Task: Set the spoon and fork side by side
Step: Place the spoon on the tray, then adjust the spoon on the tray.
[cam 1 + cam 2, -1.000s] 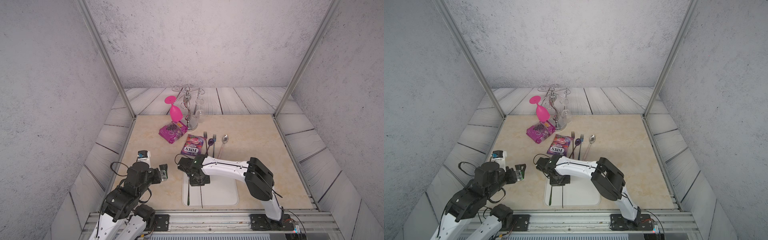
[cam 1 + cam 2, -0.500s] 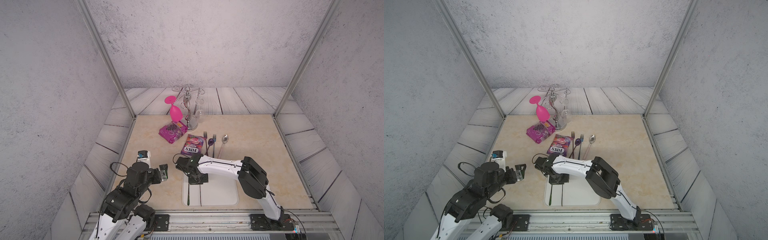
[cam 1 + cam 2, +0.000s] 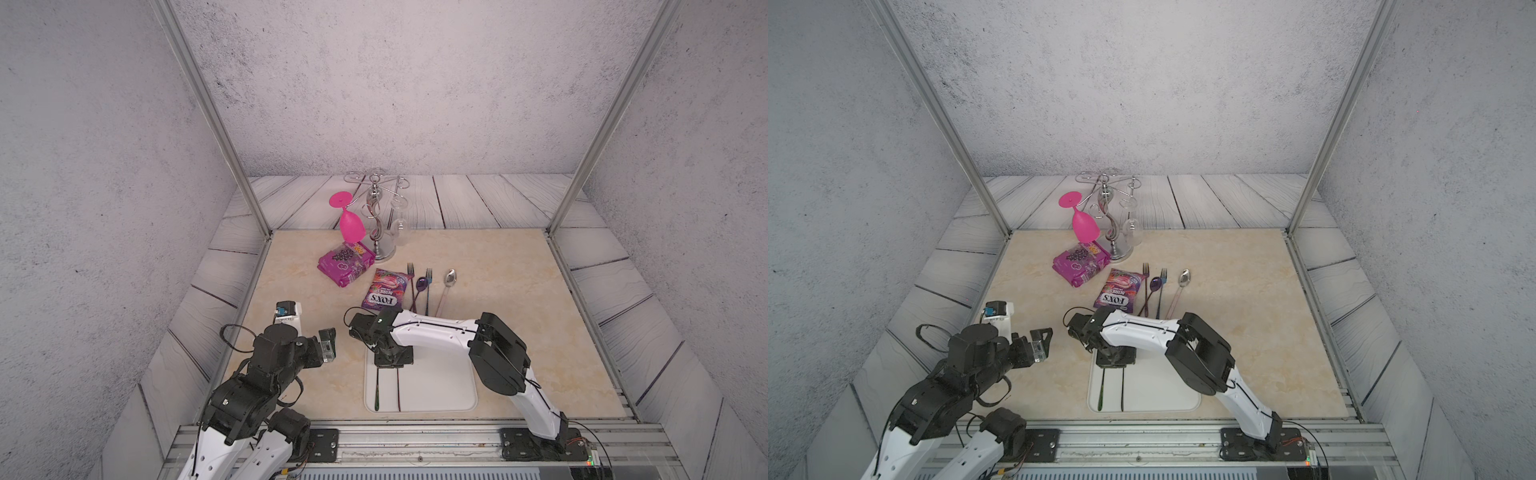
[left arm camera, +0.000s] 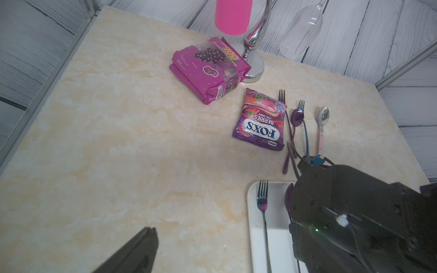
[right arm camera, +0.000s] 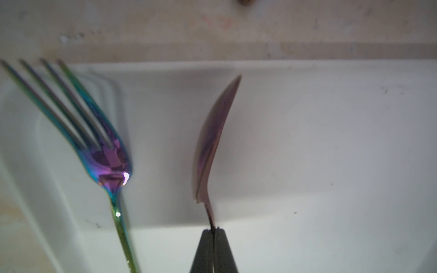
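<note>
Right gripper (image 5: 214,232) pinched tight on the iridescent purple metal spoon (image 5: 212,141) — bowl tipped on edge inside the white rectangular plastic tray (image 5: 331,141), just beside the rainbow-tinted metal fork (image 5: 104,153). Left gripper (image 3: 1040,343) hovers off-tray — jaws parted.

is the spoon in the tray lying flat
No, the spoon is turned on its edge, its neck pinched by the right gripper, beside the fork in the tray.
</note>
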Controlling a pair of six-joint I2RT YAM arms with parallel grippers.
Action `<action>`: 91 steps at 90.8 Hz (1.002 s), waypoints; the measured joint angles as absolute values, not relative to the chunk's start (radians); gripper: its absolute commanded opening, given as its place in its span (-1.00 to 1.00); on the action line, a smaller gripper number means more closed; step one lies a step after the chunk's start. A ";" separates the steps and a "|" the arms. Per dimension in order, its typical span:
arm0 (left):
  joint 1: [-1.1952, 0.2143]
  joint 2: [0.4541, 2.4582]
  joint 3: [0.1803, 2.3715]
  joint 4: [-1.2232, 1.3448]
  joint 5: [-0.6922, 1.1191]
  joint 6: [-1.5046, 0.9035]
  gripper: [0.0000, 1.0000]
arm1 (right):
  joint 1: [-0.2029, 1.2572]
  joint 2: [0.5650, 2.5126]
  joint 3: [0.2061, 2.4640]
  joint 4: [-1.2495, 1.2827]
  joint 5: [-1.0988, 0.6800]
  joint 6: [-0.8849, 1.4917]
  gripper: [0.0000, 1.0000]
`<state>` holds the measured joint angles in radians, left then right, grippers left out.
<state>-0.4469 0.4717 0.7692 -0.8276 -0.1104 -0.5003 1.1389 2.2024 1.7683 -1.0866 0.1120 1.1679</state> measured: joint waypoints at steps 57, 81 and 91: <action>-0.447 0.473 0.769 -0.828 -0.111 -0.500 0.99 | 1.138 2.066 1.686 -1.048 0.098 1.041 -0.38; -0.447 0.491 0.769 -0.828 -0.111 -0.500 0.99 | 1.106 1.895 1.518 -0.965 0.005 0.844 -0.16; -0.447 0.498 0.769 -0.828 -0.111 -0.500 0.99 | 1.082 1.928 1.510 -0.922 -0.036 0.803 -0.19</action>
